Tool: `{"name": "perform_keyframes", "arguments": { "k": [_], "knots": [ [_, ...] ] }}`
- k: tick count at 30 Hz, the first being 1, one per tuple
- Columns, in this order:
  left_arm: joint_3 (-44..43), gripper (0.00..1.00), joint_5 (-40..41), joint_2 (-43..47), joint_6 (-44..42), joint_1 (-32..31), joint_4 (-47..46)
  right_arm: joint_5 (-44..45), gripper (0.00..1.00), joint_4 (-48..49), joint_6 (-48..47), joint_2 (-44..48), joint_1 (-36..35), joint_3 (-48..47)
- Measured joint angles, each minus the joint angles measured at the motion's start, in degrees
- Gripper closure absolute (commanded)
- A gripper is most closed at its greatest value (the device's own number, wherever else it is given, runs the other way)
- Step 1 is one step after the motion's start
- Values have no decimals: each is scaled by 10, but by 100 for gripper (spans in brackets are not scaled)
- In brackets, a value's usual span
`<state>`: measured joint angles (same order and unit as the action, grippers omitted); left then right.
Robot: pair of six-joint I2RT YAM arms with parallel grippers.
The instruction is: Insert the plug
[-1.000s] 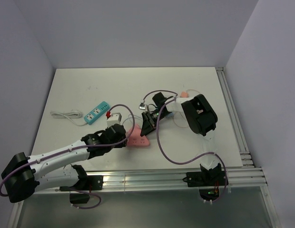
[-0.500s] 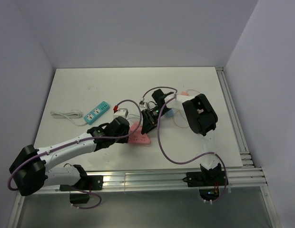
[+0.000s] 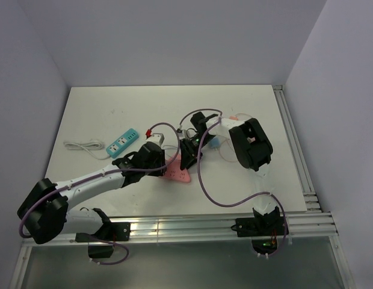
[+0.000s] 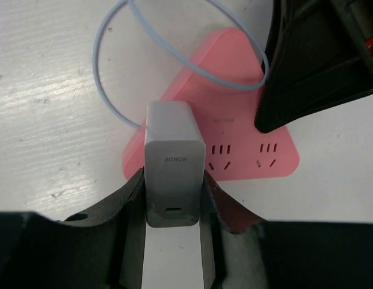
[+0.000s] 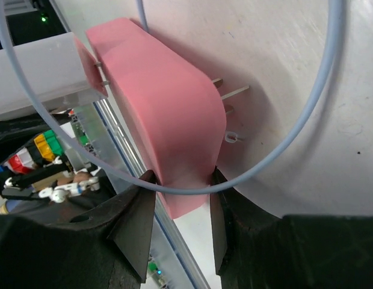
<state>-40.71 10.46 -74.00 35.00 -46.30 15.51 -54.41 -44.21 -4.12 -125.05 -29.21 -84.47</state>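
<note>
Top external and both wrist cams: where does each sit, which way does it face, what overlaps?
Top external: above and behind the bases, looking down at the table; both arms show whole.
Left wrist: on the left gripper, looking down at the white charger it grips by the pink power strip.
Right wrist: on the right gripper, looking along its fingers clamped on that strip.
Shared: both wrist views show strip and charger.

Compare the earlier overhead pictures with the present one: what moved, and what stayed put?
The left tool, shut on the white charger, swung forward and right, up to the pink power strip. The right tool stays clamped on that strip; the blue power strip has not moved.
</note>
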Motion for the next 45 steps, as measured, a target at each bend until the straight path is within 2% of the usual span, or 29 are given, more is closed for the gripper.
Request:
{"name": "perform_keyframes", "arguments": {
  "k": [6,11,21,22,24,25,27,28,30,39,45],
  "knots": [
    [22,100,3,-36,-3,1,-87,10,100,-18,10,-4,2,-2],
    [-10,100,53,-70,-9,-21,-71,22,100,-24,23,-4,5,-6],
    [47,99,85,-53,18,-32,-160,28,100,-24,28,-2,5,-6],
    [49,86,87,-52,20,-33,-163,28,100,-23,28,-1,5,-6],
    [52,72,89,-47,26,-33,-166,28,100,-23,28,-1,5,-5],
    [53,60,89,-46,28,-33,-166,28,100,-22,29,0,5,-4],
    [54,48,90,-39,32,-33,-165,29,100,-17,30,3,5,0],
    [56,24,89,-34,41,-33,-161,26,100,-14,30,3,4,3],
    [63,2,77,-26,61,-39,-147,17,100,-5,33,4,-4,7],
    [60,0,42,73,98,-54,18,3,100,50,46,4,-40,13],
    [-3,1,80,151,110,-54,143,-5,100,74,61,4,-44,19]
  ]
}}
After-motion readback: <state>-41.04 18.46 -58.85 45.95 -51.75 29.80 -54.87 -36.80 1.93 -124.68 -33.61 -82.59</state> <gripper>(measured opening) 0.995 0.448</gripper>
